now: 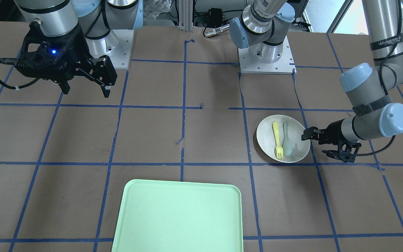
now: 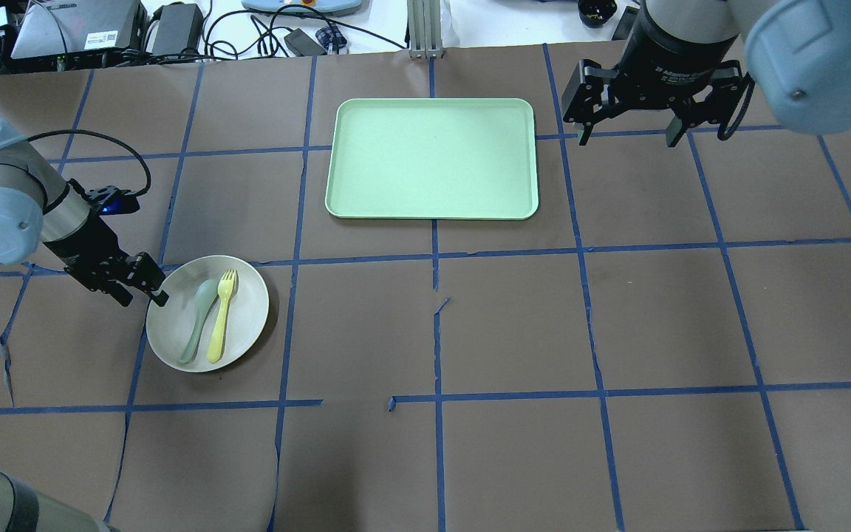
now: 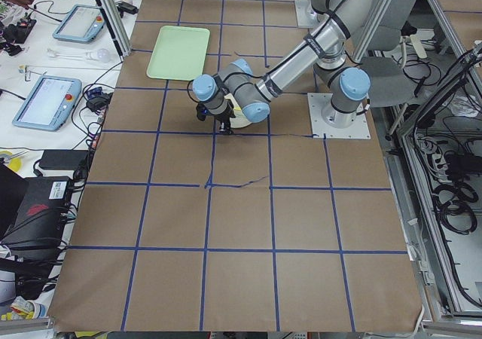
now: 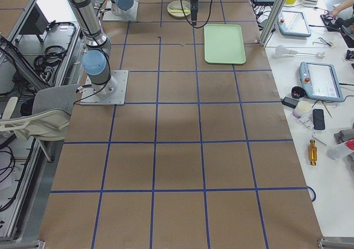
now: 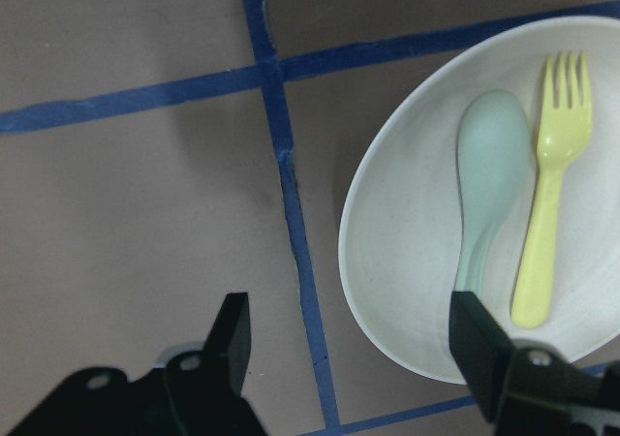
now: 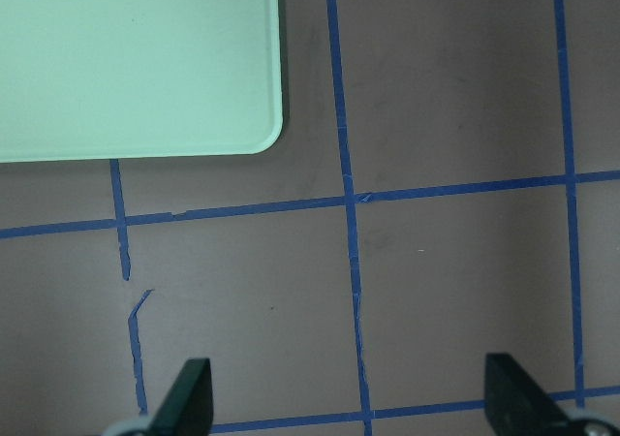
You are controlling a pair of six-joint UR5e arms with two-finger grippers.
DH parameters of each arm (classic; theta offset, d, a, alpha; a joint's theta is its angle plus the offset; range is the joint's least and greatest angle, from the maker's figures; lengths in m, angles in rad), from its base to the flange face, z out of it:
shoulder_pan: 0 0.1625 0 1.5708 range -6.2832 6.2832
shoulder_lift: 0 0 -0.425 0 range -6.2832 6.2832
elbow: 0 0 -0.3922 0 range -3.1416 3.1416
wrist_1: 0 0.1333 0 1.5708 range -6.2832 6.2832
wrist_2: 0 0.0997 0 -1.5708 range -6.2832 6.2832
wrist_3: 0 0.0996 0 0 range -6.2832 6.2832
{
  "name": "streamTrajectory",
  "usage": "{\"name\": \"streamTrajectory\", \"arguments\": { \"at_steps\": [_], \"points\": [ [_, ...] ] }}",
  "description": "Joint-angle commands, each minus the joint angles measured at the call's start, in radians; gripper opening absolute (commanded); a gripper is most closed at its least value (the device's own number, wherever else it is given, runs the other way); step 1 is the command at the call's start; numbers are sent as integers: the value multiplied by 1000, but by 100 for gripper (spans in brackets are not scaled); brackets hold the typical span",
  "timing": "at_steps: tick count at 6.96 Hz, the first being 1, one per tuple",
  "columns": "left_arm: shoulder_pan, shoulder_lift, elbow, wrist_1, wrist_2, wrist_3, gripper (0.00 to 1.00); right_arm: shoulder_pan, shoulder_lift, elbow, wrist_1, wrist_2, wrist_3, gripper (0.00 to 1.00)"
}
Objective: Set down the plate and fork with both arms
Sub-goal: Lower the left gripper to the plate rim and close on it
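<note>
A mint-green tray lay at the bottom centre of the front-facing view, on a brown table gridded with blue tape. A pale grey-green spoon lay right of centre, its handle toward the top. In the left side view, a screen tablet sat at the left edge, and a grey chair stood at the upper right.

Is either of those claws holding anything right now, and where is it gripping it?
Nothing is held. The left gripper is open, its jaws astride the rim of the plate but not closed; the right gripper hangs open and empty.
</note>
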Motion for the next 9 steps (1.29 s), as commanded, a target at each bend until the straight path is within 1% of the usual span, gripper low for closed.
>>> {"name": "streamTrajectory", "arguments": {
  "at_steps": [1,2,3,4,5,8,9],
  "points": [
    [0,-22,1,-15,-11,18,76,0,0,0,0,0,2,100],
    [0,-22,1,-14,-10,35,74,0,1,0,0,0,0,100],
    [2,-25,-1,-15,-10,55,52,0,0,0,0,0,0,100],
    [2,-31,2,-14,-10,52,39,0,1,0,0,0,0,100],
    [0,-31,1,-14,-11,58,0,0,2,0,0,0,0,100],
    [0,-16,24,-29,-19,52,0,0,2,0,0,0,0,100],
    [5,-2,33,-44,-84,56,0,0,2,0,0,0,0,100]
  ]
}}
